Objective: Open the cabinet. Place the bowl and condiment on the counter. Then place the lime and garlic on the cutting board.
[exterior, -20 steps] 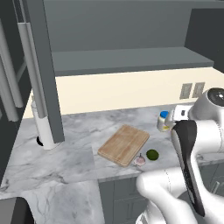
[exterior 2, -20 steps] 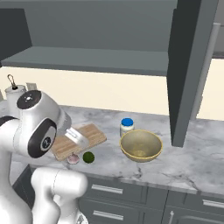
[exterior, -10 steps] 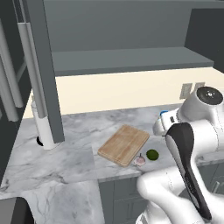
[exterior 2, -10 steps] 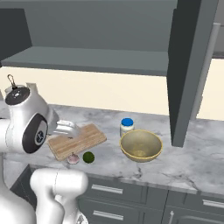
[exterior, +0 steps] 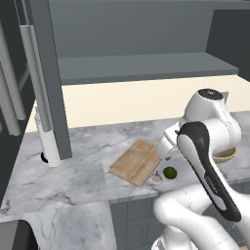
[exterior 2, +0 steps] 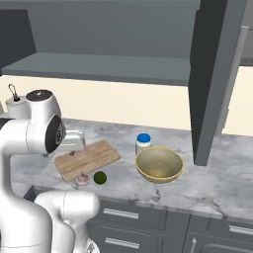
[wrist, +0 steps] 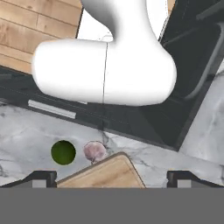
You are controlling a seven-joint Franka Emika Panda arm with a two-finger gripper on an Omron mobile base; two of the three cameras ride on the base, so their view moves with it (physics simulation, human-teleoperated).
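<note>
The claw [wrist: 112,177] hangs over the near end of the cutting board [wrist: 103,175], jaws spread as wide as they go with nothing between them; in the hand view you only get the two dark tips at the bottom, and the board is cut off there by the frame edge. From the base cameras the claw itself is tucked behind the robot's white arm, so it's hard to make out. Just off the board's near corner, on the counter [exterior 2: 212,183], sit one garlic [wrist: 94,151] and one lime [wrist: 63,152], side by side, close but not clearly touching, neither on the board. In the left base view the garlic [exterior: 156,179] is fully visible on the counter and the lime [exterior: 170,172] sits right against the arm's outline. One bowl [exterior 2: 159,164] stands on the counter to the right of the board [exterior 2: 87,159], and one blue-lidded jar [exterior 2: 143,143] just behind it; the label is too small to read. In the left base view the bowl [exterior: 225,155] is mostly hidden behind the arm. The cabinet [exterior 2: 213,79] has both doors swung open, one door [exterior: 49,83] edge-on at the left. A white paper towel roll [exterior: 48,141] is half hidden behind that door.
</note>
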